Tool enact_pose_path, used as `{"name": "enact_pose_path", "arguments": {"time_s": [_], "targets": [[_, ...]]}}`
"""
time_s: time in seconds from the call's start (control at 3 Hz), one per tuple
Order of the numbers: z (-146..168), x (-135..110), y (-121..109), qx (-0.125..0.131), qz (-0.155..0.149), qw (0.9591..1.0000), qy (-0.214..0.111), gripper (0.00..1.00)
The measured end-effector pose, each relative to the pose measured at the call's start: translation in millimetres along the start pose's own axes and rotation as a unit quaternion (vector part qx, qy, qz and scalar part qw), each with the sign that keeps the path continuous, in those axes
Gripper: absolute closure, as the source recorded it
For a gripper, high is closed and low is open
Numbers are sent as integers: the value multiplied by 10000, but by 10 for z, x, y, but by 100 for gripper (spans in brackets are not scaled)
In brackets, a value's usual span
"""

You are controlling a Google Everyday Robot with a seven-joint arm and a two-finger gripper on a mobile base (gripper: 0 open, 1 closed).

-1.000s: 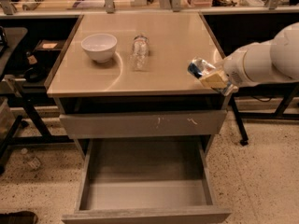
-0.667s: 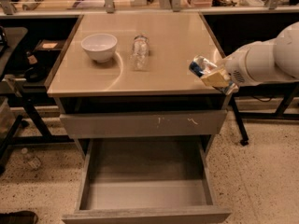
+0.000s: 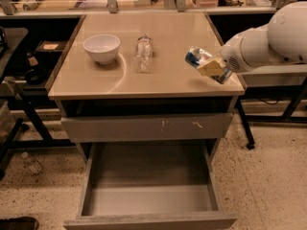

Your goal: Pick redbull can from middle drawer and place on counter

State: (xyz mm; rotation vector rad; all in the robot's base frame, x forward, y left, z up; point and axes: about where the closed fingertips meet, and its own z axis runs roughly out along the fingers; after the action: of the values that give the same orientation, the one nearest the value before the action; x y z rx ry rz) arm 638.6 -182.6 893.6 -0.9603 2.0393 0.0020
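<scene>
Redbull can [image 3: 194,56]: blue-and-silver, sitting tilted in the gripper [image 3: 208,65], top end leaning away to the upper left. It is hanging over the right front part of the desk [image 3: 163,80], near the right edge. A faint shadow is lying on the surface under it. The lower end is clear of the top.

Jaws: clamping on the redbull can from the right, tan pads pressing on its lower half.

Arm [image 3: 261,44]: white and thick, reaching in from the right edge of the view, crossing the desk's right rim at about can height.

Desk: glossy beige, carrying two other things, both well apart from the can. Clear plastic bottle [image 3: 143,53] is lying on its side near the middle. White bowl [image 3: 101,47] is standing upright to the left of the bottle.

Below the top: upper drawer front [image 3: 146,127], grey with white scratch marks, is sitting closed. Middle drawer [image 3: 148,200] is standing pulled out toward the camera, showing bare grey floor and side walls.

Surroundings: speckled floor [image 3: 268,176] on both sides, dark side tables [image 3: 19,80] flanking the cabinet.
</scene>
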Motion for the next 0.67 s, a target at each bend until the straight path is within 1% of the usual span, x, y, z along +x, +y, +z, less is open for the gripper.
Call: {"name": "enact_pose_path", "arguments": {"time_s": [0.67], "targets": [[413,-249,-126,-277,-128,9995,62,100]]}}
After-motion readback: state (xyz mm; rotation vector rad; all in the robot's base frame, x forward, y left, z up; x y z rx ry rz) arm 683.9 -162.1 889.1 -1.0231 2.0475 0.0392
